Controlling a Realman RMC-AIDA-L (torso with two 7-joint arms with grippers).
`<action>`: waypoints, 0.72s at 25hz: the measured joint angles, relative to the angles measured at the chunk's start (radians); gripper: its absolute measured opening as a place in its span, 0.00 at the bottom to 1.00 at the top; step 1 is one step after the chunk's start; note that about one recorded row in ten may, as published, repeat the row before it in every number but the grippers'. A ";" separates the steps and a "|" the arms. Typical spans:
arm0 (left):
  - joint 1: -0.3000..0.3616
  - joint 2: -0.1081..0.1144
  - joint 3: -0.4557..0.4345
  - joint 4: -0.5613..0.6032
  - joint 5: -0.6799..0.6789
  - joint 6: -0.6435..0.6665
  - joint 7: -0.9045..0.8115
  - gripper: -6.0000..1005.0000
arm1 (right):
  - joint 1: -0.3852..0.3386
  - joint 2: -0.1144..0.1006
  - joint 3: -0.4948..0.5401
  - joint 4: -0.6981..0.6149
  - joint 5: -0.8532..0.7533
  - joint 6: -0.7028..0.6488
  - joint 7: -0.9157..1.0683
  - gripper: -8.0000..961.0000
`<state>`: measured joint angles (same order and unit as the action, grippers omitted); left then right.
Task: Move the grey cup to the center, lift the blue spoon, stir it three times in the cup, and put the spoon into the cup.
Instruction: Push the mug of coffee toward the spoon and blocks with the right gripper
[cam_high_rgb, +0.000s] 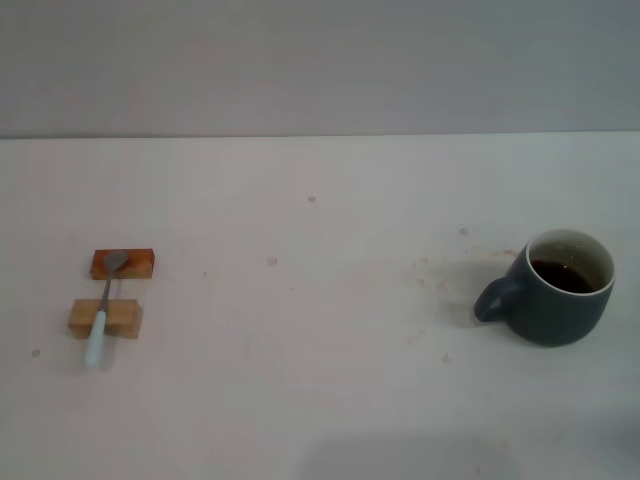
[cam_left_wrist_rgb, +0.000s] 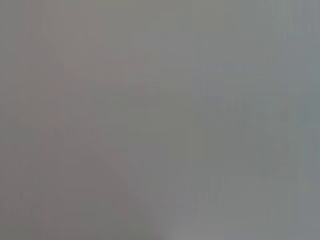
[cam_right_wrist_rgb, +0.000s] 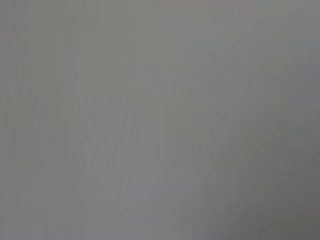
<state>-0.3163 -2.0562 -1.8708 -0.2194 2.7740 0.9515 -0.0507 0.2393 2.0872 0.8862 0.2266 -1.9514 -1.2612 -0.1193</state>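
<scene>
The grey cup (cam_high_rgb: 555, 290) stands upright at the right of the white table, its loop handle pointing left, with dark brown liquid inside. The blue spoon (cam_high_rgb: 103, 315) lies at the left, its metal bowl resting on a reddish-brown wooden block (cam_high_rgb: 123, 264) and its stem across a pale wooden block (cam_high_rgb: 105, 318); its pale blue handle end points toward the front. Neither gripper shows in the head view. Both wrist views show only a plain grey surface.
The white table (cam_high_rgb: 320, 330) has faint stains between the spoon and the cup. A grey wall stands behind the table's far edge.
</scene>
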 joint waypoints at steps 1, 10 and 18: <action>0.002 0.000 -0.001 0.000 -0.001 0.001 0.000 0.58 | 0.001 -0.001 0.001 -0.001 0.000 0.000 0.000 0.73; 0.009 0.002 -0.004 0.000 -0.005 0.003 0.000 0.58 | 0.018 -0.003 0.006 -0.012 0.000 0.000 0.000 0.70; 0.005 0.007 0.006 -0.004 0.000 -0.022 -0.003 0.58 | 0.024 -0.003 0.005 -0.012 0.000 0.000 0.000 0.67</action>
<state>-0.3112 -2.0492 -1.8650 -0.2235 2.7741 0.9291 -0.0532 0.2636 2.0846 0.8913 0.2147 -1.9511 -1.2608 -0.1196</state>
